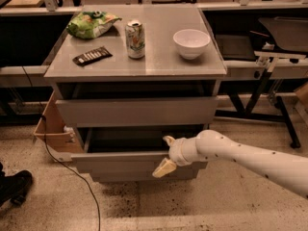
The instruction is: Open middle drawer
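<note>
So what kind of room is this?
Probably a robot lab or workshop: a robot arm's end effector sits at the open drawer of a grey cabinet, with metal-legged workbenches behind.

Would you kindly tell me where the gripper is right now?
In the camera view, the gripper is low and just right of centre, at the front panel of the pulled-out middle drawer, below the white bowl.

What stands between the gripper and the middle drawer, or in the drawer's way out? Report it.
Nothing visible. The gripper is at the front of the middle drawer, right of centre. The drawer stands part open, and only floor lies before it; a cable runs on the floor to the left, below its level.
</note>
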Available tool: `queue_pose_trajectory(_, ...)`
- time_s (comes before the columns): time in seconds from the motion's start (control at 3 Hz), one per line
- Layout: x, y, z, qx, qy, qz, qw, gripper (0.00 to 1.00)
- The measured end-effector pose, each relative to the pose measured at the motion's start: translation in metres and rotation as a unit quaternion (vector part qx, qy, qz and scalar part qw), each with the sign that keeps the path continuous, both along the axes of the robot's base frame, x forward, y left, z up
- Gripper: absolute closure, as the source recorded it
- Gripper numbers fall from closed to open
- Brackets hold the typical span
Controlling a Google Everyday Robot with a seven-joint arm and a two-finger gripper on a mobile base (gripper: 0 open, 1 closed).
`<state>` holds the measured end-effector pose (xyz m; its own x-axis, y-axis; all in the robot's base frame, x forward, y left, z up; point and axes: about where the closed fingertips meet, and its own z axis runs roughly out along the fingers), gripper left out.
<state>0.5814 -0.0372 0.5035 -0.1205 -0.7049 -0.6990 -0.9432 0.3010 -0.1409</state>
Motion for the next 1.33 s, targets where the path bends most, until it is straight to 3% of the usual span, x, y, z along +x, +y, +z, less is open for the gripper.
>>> queue_pose_trajectory(0.33, 0.027, 0.011, -0.006, 0.009, -0.002, -0.003, 1.0000, 0.41)
queue_pose_trajectory(0.67, 0.052, 0.016, -0.003, 0.020, -0.011, -0.014, 0.9996, 0.72)
queue_pose_trajectory(1.0, 0.063, 0.014, -0.002, 0.026, -0.015, -0.024, 0.9993, 0.95)
queue_pose_trajectory(1.33, 0.075, 0.015, -0.017, 0.019, -0.020, -0.024, 0.9993, 1.00)
